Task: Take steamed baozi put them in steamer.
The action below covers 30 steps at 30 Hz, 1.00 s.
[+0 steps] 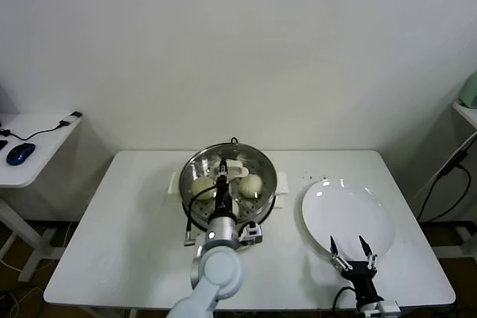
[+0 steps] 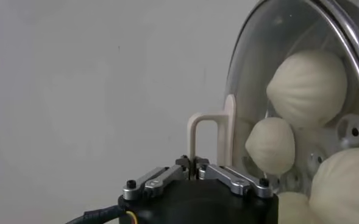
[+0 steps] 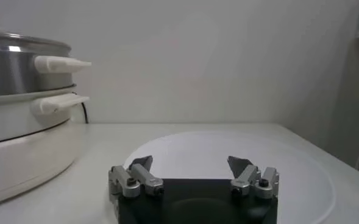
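The steamer [image 1: 192,163] stands at the table's middle back, with the glass lid [image 2: 270,36] over its mouth. Pale baozi [image 1: 253,182] show through the glass, and four show in the left wrist view [image 2: 307,85]. My left gripper [image 1: 222,175] is above the pot's centre, shut on the lid's white loop handle [image 2: 194,131]; it also shows in its own wrist view [image 2: 195,163]. My right gripper [image 1: 352,247] is open and empty at the near edge of the flat white plate [image 1: 373,210], and its wrist view shows it too [image 3: 191,163].
The plate [image 3: 301,164] is bare and lies right of the steamer [image 3: 21,67]. The pot's white side handles [image 3: 60,63] stick out toward the plate. A side desk with a blue mouse [image 1: 20,153] stands at far left. Cables hang at far right [image 1: 440,184].
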Available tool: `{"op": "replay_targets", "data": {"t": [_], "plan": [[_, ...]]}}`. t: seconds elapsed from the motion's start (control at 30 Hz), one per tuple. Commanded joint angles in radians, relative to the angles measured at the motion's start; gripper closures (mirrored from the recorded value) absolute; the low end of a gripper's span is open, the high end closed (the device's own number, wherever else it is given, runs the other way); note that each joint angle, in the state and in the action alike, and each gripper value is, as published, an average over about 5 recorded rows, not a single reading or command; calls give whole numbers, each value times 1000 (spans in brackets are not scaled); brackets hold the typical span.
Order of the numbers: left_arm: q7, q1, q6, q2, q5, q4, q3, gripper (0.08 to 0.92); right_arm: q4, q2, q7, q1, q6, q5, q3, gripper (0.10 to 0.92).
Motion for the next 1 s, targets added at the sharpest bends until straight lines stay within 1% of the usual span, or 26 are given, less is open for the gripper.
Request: {"op": "replay_targets", "data": {"t": [0.03,0.1,0.23,0.4,0.53,0.6,0.73,0.83,1.0], "plan": [[-8,7,-2,-2,2,11,-9,825,2,0,-5,2,-6,-2,-1,203],[-7,5,0,1,-21,-2,-2,778,4,0,-6,3,-8,-3,-1,202],[-4,-3,-2,6,-53,-29,12,658,6,0,-10,5,-13,-3,-1,203],[19,-1,1,27,-64,-72,23,519,6,0,-18,8,-22,-12,-1,202],[30,10,0,46,-72,-109,26,406,8,0,-9,10,-27,-11,-6,203],[34,18,-2,55,-77,-126,29,363,12,-2,1,10,-28,3,-11,203],[30,52,-14,71,-106,-187,31,232,21,-4,4,10,-23,9,-15,202],[-5,90,-69,80,-172,-247,14,187,25,-6,-7,9,-10,0,-14,203],[-115,172,-206,75,-383,-341,-83,178,28,-6,-9,13,-5,2,-17,202]]}}
